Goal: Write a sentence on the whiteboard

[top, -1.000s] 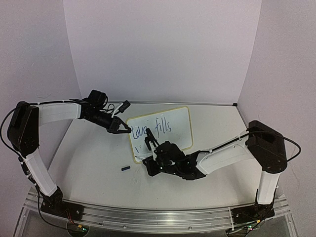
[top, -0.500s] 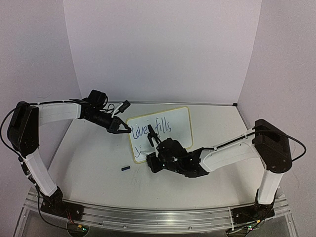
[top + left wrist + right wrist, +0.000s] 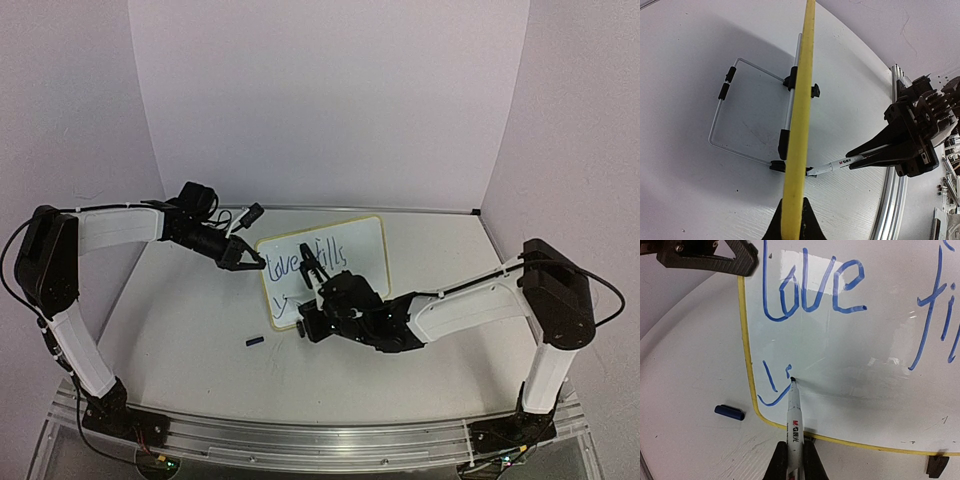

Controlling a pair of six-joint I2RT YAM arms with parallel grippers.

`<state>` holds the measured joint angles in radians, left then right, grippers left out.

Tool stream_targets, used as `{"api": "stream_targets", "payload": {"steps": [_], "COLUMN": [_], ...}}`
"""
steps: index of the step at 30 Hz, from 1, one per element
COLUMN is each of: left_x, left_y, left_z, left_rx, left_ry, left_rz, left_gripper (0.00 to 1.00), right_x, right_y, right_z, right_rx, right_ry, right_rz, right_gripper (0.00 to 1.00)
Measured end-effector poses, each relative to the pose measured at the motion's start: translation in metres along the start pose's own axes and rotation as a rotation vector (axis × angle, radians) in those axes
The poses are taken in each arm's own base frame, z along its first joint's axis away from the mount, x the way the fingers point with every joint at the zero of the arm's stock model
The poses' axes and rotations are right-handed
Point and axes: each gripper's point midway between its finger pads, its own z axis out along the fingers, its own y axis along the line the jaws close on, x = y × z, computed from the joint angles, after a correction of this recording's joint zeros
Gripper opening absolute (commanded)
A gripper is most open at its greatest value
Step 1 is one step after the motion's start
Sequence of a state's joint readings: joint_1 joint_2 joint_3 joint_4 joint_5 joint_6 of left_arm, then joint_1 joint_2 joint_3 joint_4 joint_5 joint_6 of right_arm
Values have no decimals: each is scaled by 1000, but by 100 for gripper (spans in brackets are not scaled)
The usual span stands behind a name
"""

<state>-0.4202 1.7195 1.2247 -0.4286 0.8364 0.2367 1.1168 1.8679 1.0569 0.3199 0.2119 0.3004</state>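
**Line two begun: marker tip on the board**

I am in the writing step. The whiteboard (image 3: 358,243) stands propped mid-table (image 3: 180,320), its left rim pinched in the closed left claw (image 3: 792,220). The right claw (image 3: 794,460) is clamped on the marker (image 3: 793,420), whose tip touches the board below "love". There the sentence (image 3: 810,302) shows only its first second-line strokes. My right arm reaches low across, wrist tilted up. Next, I judge, come small rightward strokes under light pressure.
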Motion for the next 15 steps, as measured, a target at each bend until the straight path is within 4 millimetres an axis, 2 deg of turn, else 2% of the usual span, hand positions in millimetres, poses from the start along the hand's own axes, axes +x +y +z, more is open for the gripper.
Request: {"api": "stream_targets", "payload": {"steps": [6,11,15], "left_x": [0,0,0], "left_y": [0,0,0], "left_z": [0,0,0], "left_rx": [1,1,1], "left_ry": [0,1,1], "left_rz": [0,0,0], "left_gripper": [0,0,0], "right_x": [-11,-33,-34], "right_y": [-4,-6,-7], "right_z": [-4,-17,-19], "right_rx": [4,2,2], "right_ry": [-22,-74,-80], "right_rz": [3,22,26], "right_gripper": [0,0,0]}}
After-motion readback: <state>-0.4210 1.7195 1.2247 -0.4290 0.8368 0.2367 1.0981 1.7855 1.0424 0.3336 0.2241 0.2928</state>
